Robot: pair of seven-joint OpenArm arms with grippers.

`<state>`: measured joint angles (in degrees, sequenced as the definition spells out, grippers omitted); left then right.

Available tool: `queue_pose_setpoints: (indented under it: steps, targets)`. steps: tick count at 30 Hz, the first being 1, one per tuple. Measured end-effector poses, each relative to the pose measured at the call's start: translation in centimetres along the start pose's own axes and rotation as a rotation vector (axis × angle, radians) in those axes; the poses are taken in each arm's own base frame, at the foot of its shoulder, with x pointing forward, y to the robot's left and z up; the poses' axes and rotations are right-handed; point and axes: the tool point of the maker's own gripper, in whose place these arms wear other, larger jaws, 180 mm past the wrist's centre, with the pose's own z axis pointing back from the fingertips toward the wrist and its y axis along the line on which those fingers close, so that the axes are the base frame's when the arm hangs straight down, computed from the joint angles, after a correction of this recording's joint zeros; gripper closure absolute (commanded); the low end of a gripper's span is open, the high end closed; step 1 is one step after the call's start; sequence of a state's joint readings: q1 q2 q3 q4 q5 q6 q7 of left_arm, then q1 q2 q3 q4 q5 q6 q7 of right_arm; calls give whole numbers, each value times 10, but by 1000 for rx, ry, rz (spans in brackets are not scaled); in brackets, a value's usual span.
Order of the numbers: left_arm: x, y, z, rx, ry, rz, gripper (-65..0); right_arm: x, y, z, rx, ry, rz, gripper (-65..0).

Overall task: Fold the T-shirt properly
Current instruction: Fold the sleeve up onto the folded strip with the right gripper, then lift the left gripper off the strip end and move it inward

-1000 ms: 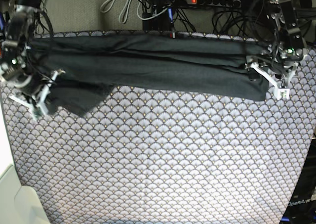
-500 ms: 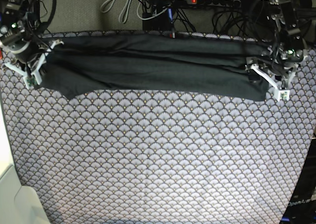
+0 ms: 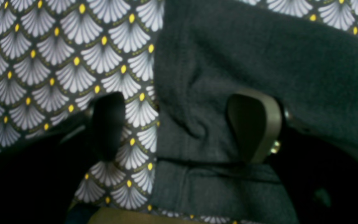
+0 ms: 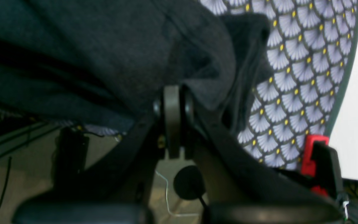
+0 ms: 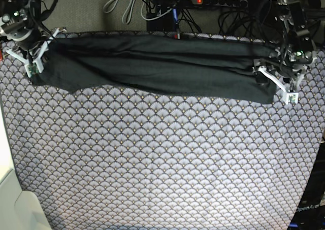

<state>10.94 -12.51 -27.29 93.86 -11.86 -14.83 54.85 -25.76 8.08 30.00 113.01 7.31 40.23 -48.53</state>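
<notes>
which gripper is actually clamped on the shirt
The right gripper, jaws pinched together on the T-shirt edge. The left gripper stands open, one finger above the scallop-patterned cloth, one above the shirt.

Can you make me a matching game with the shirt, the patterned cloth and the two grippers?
Things:
1. T-shirt
2. scallop cloth
3. left gripper
4. right gripper

Descriptions:
A. grey with yellow dots
B. at the shirt's end on the base view's right
C. dark charcoal, stretched in a long band
D. at the shirt's end on the base view's left

Pairs: 1-C, 2-A, 3-B, 4-D
</notes>
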Motion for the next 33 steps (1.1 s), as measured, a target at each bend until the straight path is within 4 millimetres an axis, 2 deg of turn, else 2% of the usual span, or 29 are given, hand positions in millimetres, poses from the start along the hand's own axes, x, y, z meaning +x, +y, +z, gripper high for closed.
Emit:
queue_pose_setpoints:
  steps: [3, 8, 13, 16, 21, 25, 29, 33]
  targets:
    - [1, 0, 0, 0, -2, 0, -543, 0, 2, -1, 5, -3, -6, 0]
    - [0, 0, 0, 0, -1, 0, -543, -17, 3, 4, 3, 37, -17, 0]
    - [0, 0, 0, 0, -1, 0, -543, -18, 3, 5, 2, 35, -24, 0]
    - [0, 0, 0, 0, -1, 0, -543, -23, 12, 4, 16, 46, -48, 0]
    - [0, 0, 0, 0, -1, 0, -543, -21, 17, 2, 25, 37, -67, 0]
    - [0, 0, 0, -1, -1, 0, -543, -28, 20, -3, 38, 59, -83, 0]
    - [0, 0, 0, -1, -1, 0, -544, -19, 18, -5, 33, 30, -86, 0]
    - [0, -4, 0, -19, 0, -25, -544, -20, 18, -5, 33, 36, -84, 0]
